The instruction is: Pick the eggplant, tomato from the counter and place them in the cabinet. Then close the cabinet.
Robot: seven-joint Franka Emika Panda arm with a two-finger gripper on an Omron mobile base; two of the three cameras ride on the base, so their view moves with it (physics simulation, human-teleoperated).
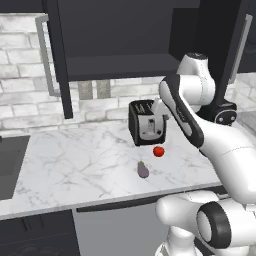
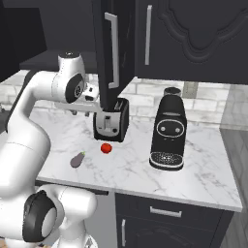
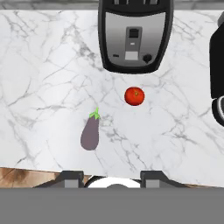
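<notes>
The eggplant lies on the white marble counter, near its front edge. The tomato sits a little behind it to the right, just in front of the toaster. My gripper hangs high above the counter's front edge, pointing down, open with nothing between its fingers. Both vegetables lie well below it. Above the counter the black cabinet stands open, its door swung out and its shelf bare.
A black and silver toaster stands behind the tomato. A black coffee machine stands to the right. A dark sink is set into the counter at far left. Another cabinet door is closed.
</notes>
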